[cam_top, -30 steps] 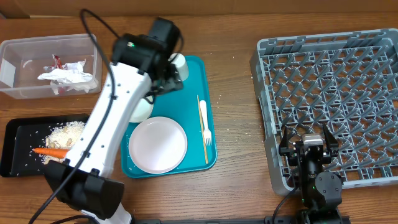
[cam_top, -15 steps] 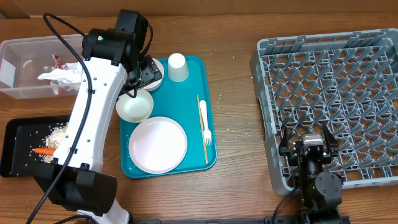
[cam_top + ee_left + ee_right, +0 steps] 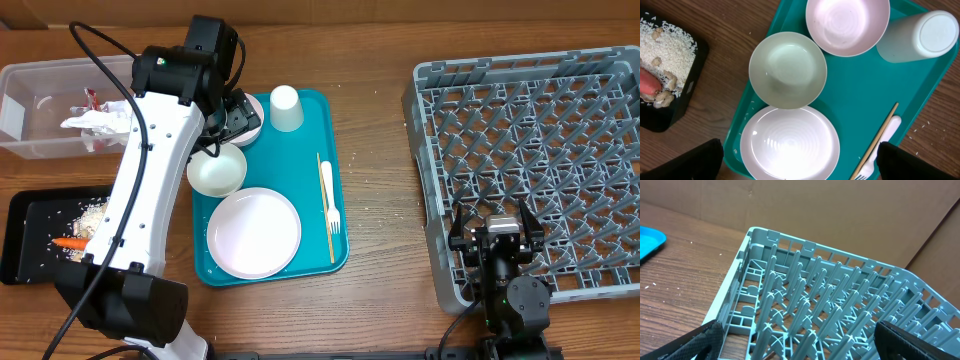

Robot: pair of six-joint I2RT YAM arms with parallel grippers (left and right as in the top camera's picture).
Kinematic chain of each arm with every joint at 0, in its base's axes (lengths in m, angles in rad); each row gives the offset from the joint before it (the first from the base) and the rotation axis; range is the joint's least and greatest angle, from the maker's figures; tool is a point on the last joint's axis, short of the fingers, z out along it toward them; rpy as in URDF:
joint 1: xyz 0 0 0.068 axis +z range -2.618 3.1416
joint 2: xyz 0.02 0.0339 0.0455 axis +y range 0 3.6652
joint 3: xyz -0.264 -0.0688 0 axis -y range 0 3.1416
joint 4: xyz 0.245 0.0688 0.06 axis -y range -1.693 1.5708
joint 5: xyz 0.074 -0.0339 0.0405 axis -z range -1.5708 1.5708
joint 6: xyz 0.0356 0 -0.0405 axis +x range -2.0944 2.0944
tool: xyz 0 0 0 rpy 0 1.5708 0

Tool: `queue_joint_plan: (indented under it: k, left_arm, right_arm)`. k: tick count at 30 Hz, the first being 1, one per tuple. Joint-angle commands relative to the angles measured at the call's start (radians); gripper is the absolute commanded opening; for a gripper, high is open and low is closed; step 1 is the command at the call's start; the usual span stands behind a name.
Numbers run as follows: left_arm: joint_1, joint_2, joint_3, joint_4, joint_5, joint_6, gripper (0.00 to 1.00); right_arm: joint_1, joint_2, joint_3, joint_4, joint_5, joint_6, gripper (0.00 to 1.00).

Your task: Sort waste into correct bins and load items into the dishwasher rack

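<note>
Left gripper (image 3: 233,113) gapes above glossy round bowls (image 3: 787,70) on teal tray (image 3: 860,100).

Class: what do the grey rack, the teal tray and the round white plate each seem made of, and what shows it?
Dishwasher rack: grey moulded plastic, matte; openwork lattice of pegs.
Teal tray: likely plastic, smooth, uniform colour, slight sheen.
Plate: glossy white, ceramic or melamine; the look leaves it open.

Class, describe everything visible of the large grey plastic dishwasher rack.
The large square grey plastic dishwasher rack lies flat on the brown wooden table, right of the teal rectangular tray. It has slotted walls, an open lattice floor and rows of upright pegs. Nothing is loaded in it. The right arm's open tool hovers at its near-left corner.
</note>
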Motion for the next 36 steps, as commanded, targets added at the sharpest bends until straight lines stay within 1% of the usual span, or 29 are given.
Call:
queue_joint_plan:
  k: [1,10,12,15,19,22,25,27,35,36]
  left_arm:
    - [0.0,-0.005,-0.004,0.001,0.004,-0.013,1.0]
    - [0.0,-0.005,-0.004,0.001,0.004,-0.013,1.0]
    - [0.0,-0.005,-0.004,0.001,0.004,-0.013,1.0]
    - [0.0,-0.005,-0.004,0.001,0.004,-0.013,1.0]
    - [0.0,-0.005,-0.004,0.001,0.004,-0.013,1.0]
    - [0.0,-0.005,-0.004,0.001,0.004,-0.013,1.0]
    - [0.0,-0.005,-0.004,0.001,0.004,-0.013,1.0]
    - [0.0,-0.005,-0.004,0.001,0.004,-0.013,1.0]
    - [0.0,-0.005,-0.004,0.004,0.003,-0.014,1.0]
    - [0.0,-0.005,-0.004,0.029,0.006,-0.013,1.0]
  right_arm:
    - [-0.003,0.0,-0.01,0.006,0.006,0.0,1.0]
    - [-0.003,0.0,-0.01,0.011,0.006,0.0,1.0]
    - [-0.003,0.0,-0.01,0.064,-0.051,0.0,1.0]
    - [-0.003,0.0,-0.01,0.166,-0.266,0.0,1.0]
    - [-0.003,0.0,-0.01,0.279,-0.789,0.0,1.0]
    - [-0.003,0.0,-0.01,0.391,-1.041,0.0,1.0]
    - [-0.003,0.0,-0.01,0.453,-1.213,0.0,1.0]
    - [-0.003,0.0,-0.01,0.463,-1.253,0.0,1.0]
    - [-0.003,0.0,-0.01,0.534,-1.25,0.004,1.0]
    - [-0.003,0.0,-0.01,0.549,-1.234,0.014,1.0]
